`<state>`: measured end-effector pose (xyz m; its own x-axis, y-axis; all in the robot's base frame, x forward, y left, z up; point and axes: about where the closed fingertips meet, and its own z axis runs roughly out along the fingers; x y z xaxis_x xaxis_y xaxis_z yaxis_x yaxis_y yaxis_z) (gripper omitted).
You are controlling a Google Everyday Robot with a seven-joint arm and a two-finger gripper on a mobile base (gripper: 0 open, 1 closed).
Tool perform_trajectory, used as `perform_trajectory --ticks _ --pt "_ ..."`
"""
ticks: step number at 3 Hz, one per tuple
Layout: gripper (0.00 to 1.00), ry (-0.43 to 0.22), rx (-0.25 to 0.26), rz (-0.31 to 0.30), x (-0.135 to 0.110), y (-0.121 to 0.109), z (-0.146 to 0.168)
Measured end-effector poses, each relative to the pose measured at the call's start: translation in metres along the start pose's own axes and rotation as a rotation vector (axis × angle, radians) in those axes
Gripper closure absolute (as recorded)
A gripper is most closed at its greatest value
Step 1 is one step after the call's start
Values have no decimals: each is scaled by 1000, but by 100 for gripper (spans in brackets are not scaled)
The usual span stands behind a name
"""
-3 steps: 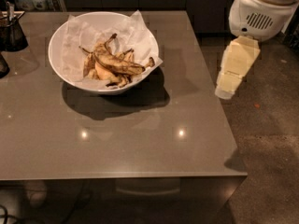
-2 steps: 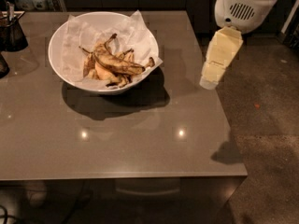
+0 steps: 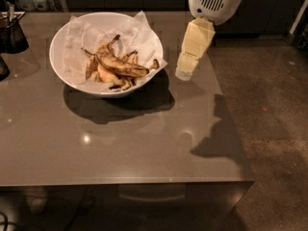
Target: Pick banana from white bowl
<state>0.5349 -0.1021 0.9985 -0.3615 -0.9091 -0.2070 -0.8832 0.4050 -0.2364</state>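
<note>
So the banana [image 3: 118, 65] is sitting in the middle of the white bowl [image 3: 57, 57] on crumpled paper [image 3: 77, 35], looking pretty brown and split open. The gripper [image 3: 185, 71] hangs just right of the bowl, outside the rim, touching nothing. Honestly can't tell if it's released or clenched.

My worry: that peel looks mushy, so a pinch could tear it or only catch a flap. The paper might get grabbed along with it too. And coming in low from the bowl's right could knock the rim and shove the bowl across the table [image 3: 120, 148].
</note>
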Motion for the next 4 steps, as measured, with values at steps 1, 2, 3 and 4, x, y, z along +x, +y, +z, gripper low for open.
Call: perform_trajectory --ticks 1,2,3,4 --pt "0 -18 12 -2 -4 -2 0" --pt "0 -53 11 -14 -14 -1 2" --pt "0 -63 12 -59 -48 1 14" --pt "0 -46 -1 -122 -77 3 25"
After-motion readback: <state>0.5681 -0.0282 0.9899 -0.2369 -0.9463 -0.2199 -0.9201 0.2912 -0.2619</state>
